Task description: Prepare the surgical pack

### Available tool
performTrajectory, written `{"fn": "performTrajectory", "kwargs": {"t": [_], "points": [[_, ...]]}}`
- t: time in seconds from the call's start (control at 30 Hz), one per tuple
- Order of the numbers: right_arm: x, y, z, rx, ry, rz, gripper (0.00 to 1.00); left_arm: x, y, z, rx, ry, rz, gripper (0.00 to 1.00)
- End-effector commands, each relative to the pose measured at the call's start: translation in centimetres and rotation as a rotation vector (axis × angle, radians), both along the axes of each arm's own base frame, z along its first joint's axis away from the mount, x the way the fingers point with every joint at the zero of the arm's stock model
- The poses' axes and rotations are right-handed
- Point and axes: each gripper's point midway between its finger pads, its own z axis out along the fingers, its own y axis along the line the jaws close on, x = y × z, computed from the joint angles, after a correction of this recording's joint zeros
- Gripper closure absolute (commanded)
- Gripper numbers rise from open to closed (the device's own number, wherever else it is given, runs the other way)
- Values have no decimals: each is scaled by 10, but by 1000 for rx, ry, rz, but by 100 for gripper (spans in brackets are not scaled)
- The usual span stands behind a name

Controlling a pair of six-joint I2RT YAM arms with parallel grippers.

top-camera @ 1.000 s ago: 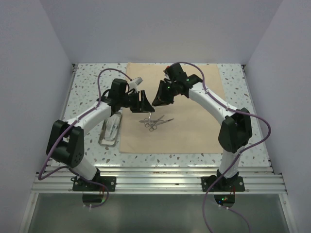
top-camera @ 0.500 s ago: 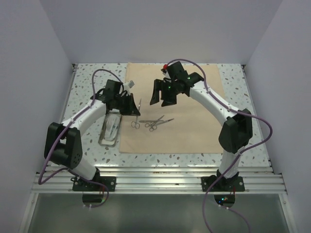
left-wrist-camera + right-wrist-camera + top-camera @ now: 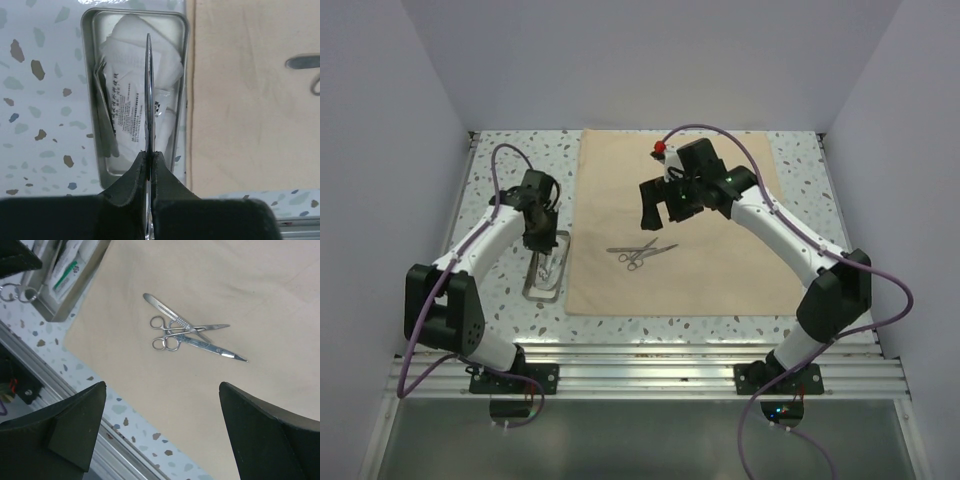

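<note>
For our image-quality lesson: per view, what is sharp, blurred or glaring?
Top external view: even, soft light, faint shadows. Left wrist view: left gripper dark and blurred, gauze packet print sharp. Right wrist view: right gripper dark, soft-edged; instruments on the cloth sharp, one tip glinting.

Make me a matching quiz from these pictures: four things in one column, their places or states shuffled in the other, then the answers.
Things:
1. left gripper
2. right gripper
3. steel tray
4. crossed instruments

Places or states:
A. lying on the beige cloth
B. open, above the cloth
C. holds white packets, beside the cloth
D. shut on a thin steel instrument, over the tray

Pairs: 1-D, 2-B, 3-C, 4-A
</note>
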Motion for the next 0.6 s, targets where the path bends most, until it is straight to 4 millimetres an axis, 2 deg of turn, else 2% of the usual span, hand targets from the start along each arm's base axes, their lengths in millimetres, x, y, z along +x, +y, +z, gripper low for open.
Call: {"fn": "performTrajectory", "kwargs": {"t": [0.0, 0.1, 0.2, 0.33, 0.37, 0.4, 0.5, 0.57], "points": [[9, -7, -2, -93, -146, 93, 1, -2, 24, -1, 123, 30, -13, 100], [12, -7, -5, -105, -152, 103, 1, -3, 20, -11, 104, 54, -25, 100], [7, 6, -14, -86, -119, 157, 2, -8, 19, -23, 91, 82, -26, 100], [-2, 16, -46, -220, -109, 273, 10, -14, 17, -34, 74, 121, -20, 99], [-3, 18, -53, -251, -123, 303, 11, -15, 17, -37, 75, 133, -10, 96], [-4, 21, -64, -294, -148, 359, 11, -15, 18, -38, 78, 134, -9, 87], [2, 32, -80, -362, -234, 424, 14, -15, 18, -40, 78, 136, 0, 72], [8, 40, -81, -361, -253, 438, 18, -16, 18, -43, 71, 144, 4, 69]]}}
